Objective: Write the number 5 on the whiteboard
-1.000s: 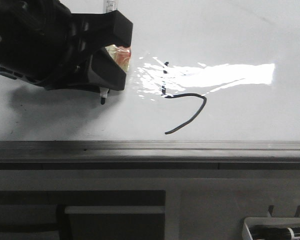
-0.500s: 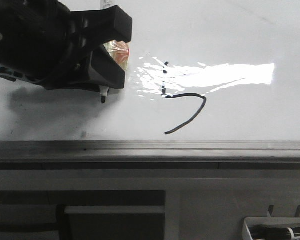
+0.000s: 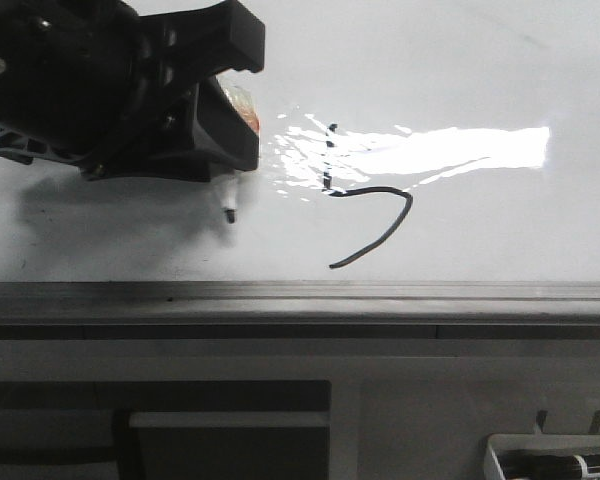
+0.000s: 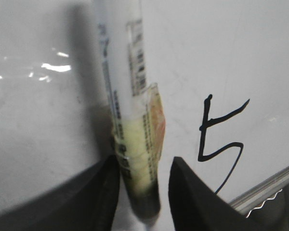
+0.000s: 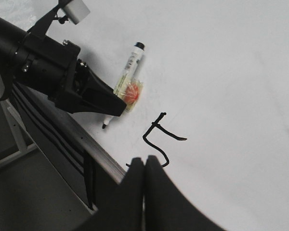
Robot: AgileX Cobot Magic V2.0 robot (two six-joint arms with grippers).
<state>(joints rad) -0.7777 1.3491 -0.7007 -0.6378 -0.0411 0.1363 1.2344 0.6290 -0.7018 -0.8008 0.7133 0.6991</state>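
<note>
Off-task items around the writing surface

A white marker pen with a black tip, a printed label and a yellowish-orange wrap is seen tilted. Dark grey cabinet fronts are seen below, and a white tray holding a dark pen is partly visible.

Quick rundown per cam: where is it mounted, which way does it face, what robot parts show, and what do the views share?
Front: faces forward over the whiteboard; left gripper shows, holding the marker.
Left wrist: on the left arm, looking along the marker at the board; both fingers show.
Right wrist: on the right arm, over the board; right gripper shut, left gripper opposite.
Shared: all three see the number 5.
</note>
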